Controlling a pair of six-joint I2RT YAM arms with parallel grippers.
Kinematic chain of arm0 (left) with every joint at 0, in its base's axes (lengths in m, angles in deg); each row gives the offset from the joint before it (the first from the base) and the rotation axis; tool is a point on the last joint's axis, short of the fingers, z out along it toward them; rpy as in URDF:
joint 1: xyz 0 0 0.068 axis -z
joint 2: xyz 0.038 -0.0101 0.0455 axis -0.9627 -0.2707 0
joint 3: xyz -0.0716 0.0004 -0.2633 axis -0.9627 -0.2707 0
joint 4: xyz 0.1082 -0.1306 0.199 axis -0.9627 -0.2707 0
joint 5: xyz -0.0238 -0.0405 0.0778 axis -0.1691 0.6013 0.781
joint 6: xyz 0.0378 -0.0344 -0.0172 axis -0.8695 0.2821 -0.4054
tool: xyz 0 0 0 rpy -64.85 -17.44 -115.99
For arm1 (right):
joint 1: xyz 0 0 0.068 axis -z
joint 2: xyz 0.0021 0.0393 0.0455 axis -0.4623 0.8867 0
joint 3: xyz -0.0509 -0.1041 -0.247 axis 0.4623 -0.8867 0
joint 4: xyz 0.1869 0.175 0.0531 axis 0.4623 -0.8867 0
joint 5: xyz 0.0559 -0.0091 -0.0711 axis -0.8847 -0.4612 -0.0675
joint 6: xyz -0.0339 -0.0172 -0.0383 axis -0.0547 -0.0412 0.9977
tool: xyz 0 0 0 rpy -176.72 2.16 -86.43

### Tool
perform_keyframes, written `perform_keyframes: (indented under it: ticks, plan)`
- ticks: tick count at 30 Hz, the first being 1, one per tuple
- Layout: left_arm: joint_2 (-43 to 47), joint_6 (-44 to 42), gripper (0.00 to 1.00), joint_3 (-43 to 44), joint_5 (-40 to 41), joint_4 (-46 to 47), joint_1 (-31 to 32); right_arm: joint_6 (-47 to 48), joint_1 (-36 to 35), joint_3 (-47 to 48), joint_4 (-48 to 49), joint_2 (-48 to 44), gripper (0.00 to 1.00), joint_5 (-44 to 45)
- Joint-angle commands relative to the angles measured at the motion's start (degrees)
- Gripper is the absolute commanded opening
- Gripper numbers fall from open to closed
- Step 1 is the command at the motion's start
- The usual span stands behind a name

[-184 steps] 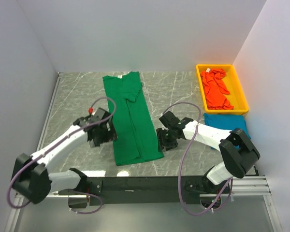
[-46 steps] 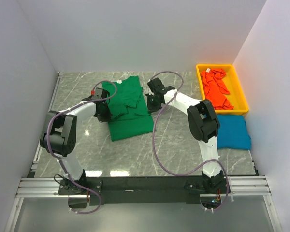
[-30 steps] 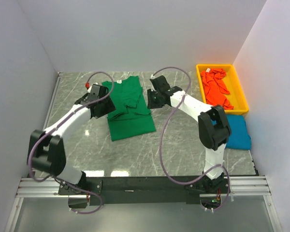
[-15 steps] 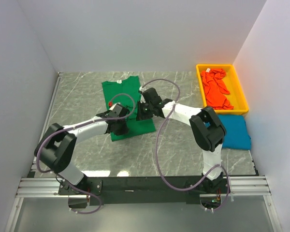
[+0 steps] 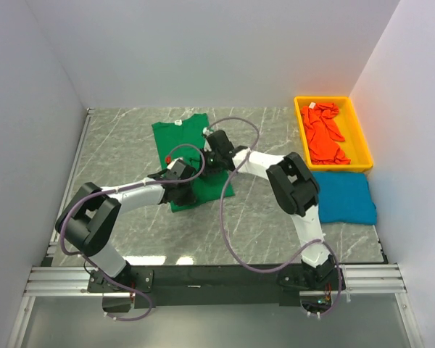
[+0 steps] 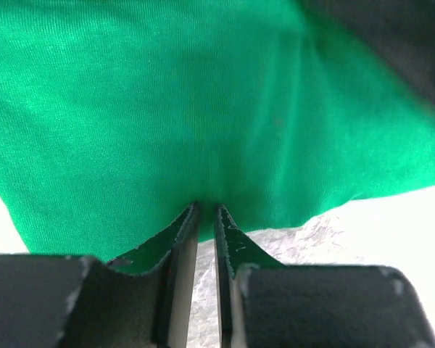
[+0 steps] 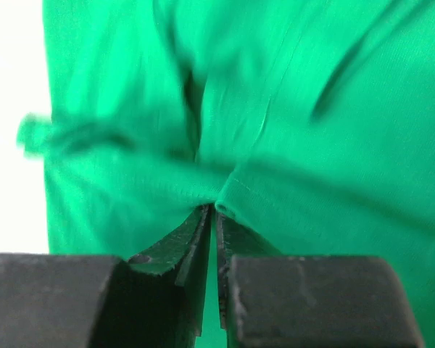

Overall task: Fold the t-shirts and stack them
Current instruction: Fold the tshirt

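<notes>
Our left tool (image 6: 206, 210) pinches the near hem of the green tee (image 5: 175, 141) and our right tool (image 7: 212, 212) a fold near its middle, on the tabletop (image 5: 116, 145). We judge a fold is in hand; next, both must let go. The bin (image 5: 299, 123) holds the orange tee (image 5: 325, 139); the blue tee (image 5: 346, 197) lies folded beside it.

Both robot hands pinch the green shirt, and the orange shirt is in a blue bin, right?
The bin is yellow, not blue: see the top view. Left hand and right hand do pinch the green shirt; the orange shirt lies inside.
</notes>
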Motion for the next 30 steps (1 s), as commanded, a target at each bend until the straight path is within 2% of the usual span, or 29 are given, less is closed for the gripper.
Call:
perform_keyframes:
  ticks: [1,7,9,12,15,20,22,25,27,30]
  plan:
    - [-1.37,0.65,0.21,-3.48,-1.89,-3.41,1.06,1.57,2.4,10.79,-1.76,4.02,0.15,3.89]
    - [4.51,2.06,0.22,-6.99,-2.59,-5.52,1.76,1.75,4.6,32.24,-9.31,12.99,0.21,3.54]
    - [6.19,2.5,0.22,-7.35,-2.51,-6.66,1.93,1.66,5.22,34.12,-10.21,13.0,0.24,2.66]
    - [9.53,3.11,0.27,-7.01,-2.16,-7.8,1.94,1.22,5.57,29.05,-7.06,7.65,0.3,0.64]
    - [13.13,3.46,0.36,-5.43,-1.98,-9.21,1.94,0.79,5.66,18.95,-2.92,0.27,0.36,-3.92]
    - [19.55,2.5,0.47,-2.52,1.18,-10.1,1.15,-1.67,5.66,-0.3,5.23,-11.06,0.39,-13.84]
    - [20.78,1.54,0.47,-2.34,1.28,-9.04,-1.48,-2.91,5.66,-6.79,7.28,-14.23,0.39,-15.88]
    - [19.4,-0.05,0.42,-3.04,-1.53,-5.1,-7.54,-3.52,6.18,-11.47,9.83,-15.57,0.39,-19.05]
    - [17.46,-1.01,0.35,-2.96,-3.02,-2.2,-11.5,-3.44,6.54,-12.45,10.45,-15.31,0.39,-20.1]
    - [12.46,-2.86,0.29,-1.47,-4.52,1.23,-14.85,-4.22,8.03,-12.63,11.41,-13.29,0.39,-22.47]
